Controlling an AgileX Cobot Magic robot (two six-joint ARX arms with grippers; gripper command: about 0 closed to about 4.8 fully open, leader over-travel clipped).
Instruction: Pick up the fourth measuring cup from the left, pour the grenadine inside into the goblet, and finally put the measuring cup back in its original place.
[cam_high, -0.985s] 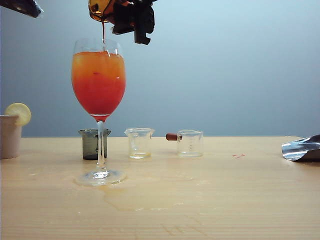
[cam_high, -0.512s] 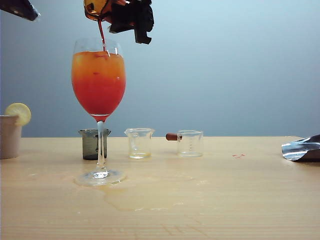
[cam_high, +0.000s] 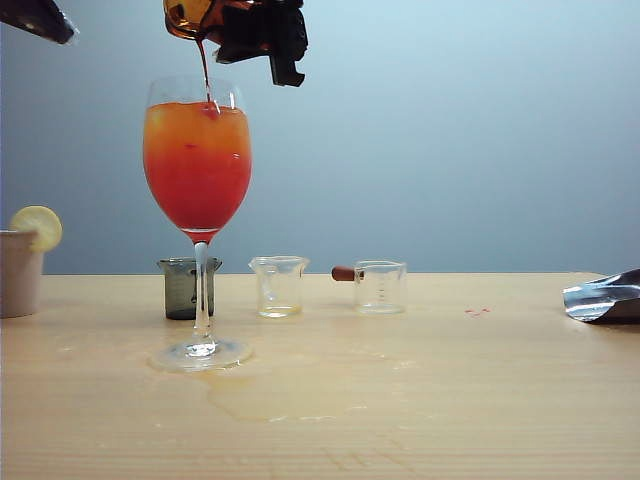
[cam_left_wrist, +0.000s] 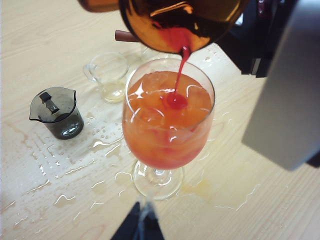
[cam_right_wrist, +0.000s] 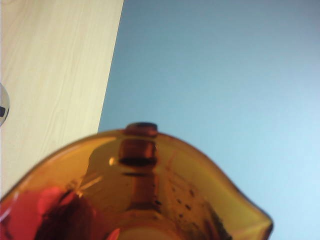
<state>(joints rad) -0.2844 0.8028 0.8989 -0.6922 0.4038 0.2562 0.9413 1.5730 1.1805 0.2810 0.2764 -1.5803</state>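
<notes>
The fourth measuring cup (cam_high: 190, 15), amber-brown, is tipped over the goblet (cam_high: 197, 160) at the top of the exterior view, and my right gripper (cam_high: 228, 28) is shut on it. A thin stream of dark red grenadine (cam_high: 205, 70) falls from its lip into the orange-red drink. From the left wrist, the cup (cam_left_wrist: 165, 20) pours grenadine (cam_left_wrist: 182, 60) into the goblet (cam_left_wrist: 167, 120). The cup (cam_right_wrist: 145, 190) fills the lower part of the right wrist view and hides the fingers. My left gripper (cam_high: 40, 15) hangs shut at the upper left, its tips (cam_left_wrist: 141, 225) up and to the left of the goblet's rim.
A smoky grey cup (cam_high: 182, 288) stands behind the goblet's stem, then a clear cup (cam_high: 278, 285) and a clear cup with a brown handle (cam_high: 378, 287). A beige cup with a lemon slice (cam_high: 20, 270) sits far left, a foil pouch (cam_high: 605, 297) far right. Spilled liquid (cam_high: 270, 390) wets the table.
The right gripper has tipped the amber cup a little further and shifted it slightly left. The grenadine stream keeps running into the goblet. The left gripper has stayed put.
</notes>
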